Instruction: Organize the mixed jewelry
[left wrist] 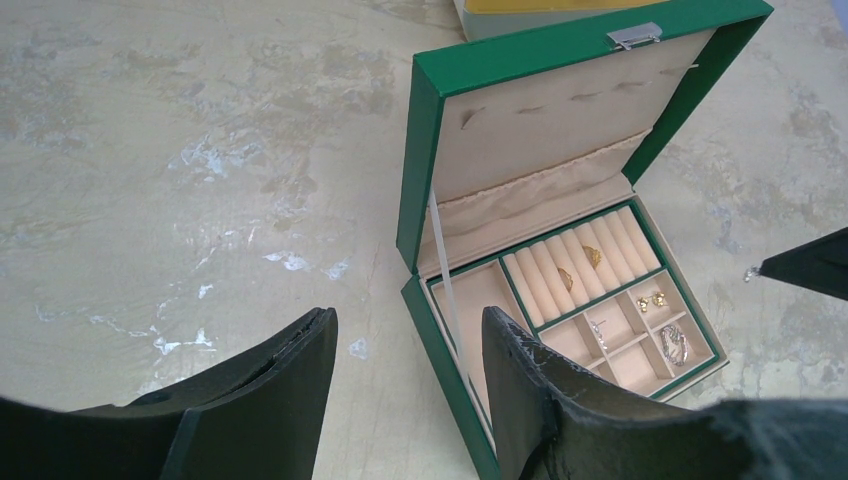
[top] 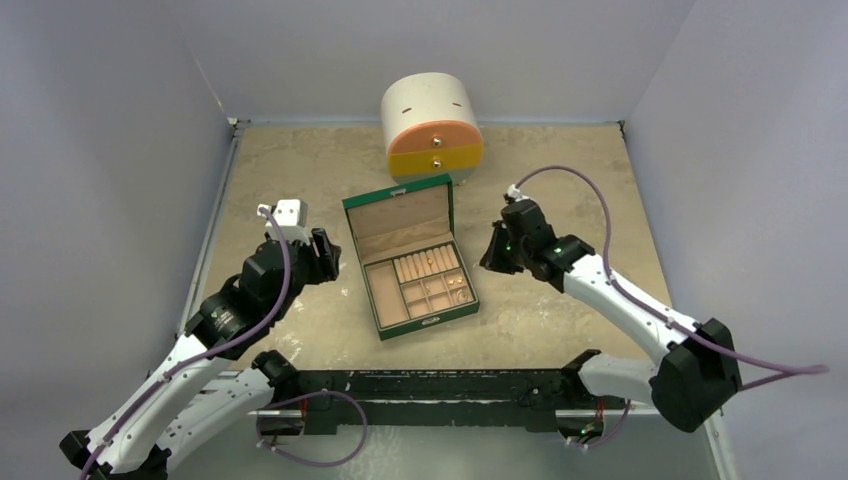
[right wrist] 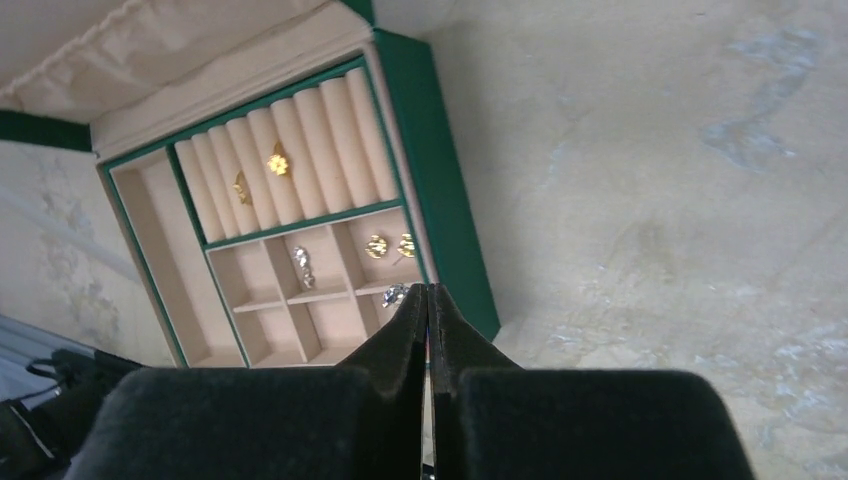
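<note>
Jewelry [right wrist: 302, 265] lies in the green box [right wrist: 445, 200] cells. Right arm [top: 610, 290] jaws, pressed shut with contents unclear, hang just right of the box, nearer those cells than left arm [top: 240, 300] jaws, open and empty.

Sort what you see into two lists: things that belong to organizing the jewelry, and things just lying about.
Belong to the job:
gold rings
gold studs
silver piece
silver loop
green box, holding them all

Just lying about:
drawer chest, behind the box
</note>
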